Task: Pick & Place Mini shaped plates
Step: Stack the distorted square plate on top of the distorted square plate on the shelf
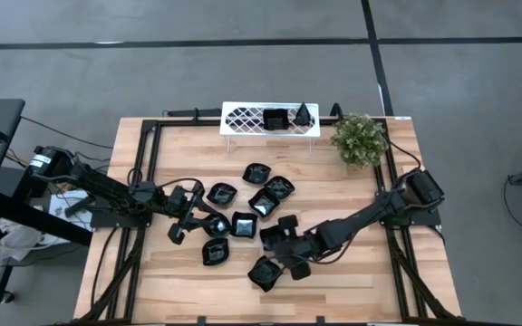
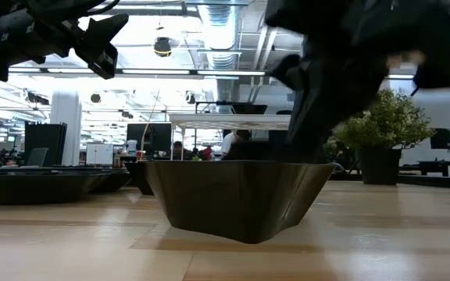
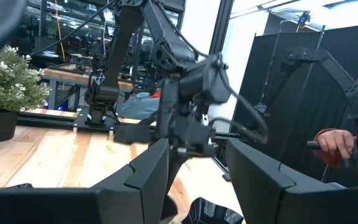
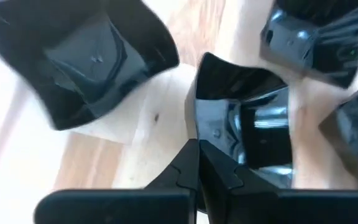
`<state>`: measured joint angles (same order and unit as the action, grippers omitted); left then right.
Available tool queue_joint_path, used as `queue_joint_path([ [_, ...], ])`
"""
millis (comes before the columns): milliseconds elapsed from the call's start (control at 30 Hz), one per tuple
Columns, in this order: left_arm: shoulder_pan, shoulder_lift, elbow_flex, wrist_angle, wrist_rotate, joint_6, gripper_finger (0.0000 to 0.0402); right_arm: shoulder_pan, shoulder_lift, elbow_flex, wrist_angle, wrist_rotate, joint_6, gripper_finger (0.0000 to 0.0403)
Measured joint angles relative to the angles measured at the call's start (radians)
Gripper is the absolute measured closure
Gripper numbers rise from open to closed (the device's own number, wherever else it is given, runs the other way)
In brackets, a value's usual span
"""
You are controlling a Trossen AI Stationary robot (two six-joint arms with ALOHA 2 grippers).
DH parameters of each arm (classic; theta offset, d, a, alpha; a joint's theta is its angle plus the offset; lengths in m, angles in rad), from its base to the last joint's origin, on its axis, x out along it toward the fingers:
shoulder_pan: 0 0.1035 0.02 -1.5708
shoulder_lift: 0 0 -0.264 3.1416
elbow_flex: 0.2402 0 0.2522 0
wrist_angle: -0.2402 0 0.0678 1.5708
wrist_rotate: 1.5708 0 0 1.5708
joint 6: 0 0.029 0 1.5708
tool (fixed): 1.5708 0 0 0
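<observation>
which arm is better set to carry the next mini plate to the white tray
Right, probably. The right gripper is shut on the rim of a black mini plate near the table's front. The left gripper hangs open above the plates, holding nothing. The white tray already holds two plates.

Mini shaped plates (image 1: pixel 243 214) lie mid-table, two in the tray (image 1: pixel 243 119) (plant (image 1: pixel 360 139) beside it).

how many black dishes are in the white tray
2. A square dish sits near the middle of the white tray; a teardrop dish is next to it, toward the plant. None seems hidden.
</observation>
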<state>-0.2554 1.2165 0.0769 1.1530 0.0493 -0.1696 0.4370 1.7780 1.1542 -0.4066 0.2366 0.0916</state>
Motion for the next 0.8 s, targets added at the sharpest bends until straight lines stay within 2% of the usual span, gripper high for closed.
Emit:
queue_joint_path([
  [400, 0.000, 0.000, 0.000, 0.000, 0.000, 0.000, 0.0238, 0.048, -0.201, 0.000, -0.039, 0.121, -0.019, 0.0402],
  [600, 0.000, 0.000, 0.000, 0.000, 0.000, 0.000, 0.0238, 0.062, -0.223, 0.000, -0.038, 0.210, -0.049, 0.0403],
  [800, 0.000, 0.000, 0.000, 0.000, 0.000, 0.000, 0.0238, 0.055, -0.220, 0.000, -0.034, 0.223, -0.072, 0.0403],
])
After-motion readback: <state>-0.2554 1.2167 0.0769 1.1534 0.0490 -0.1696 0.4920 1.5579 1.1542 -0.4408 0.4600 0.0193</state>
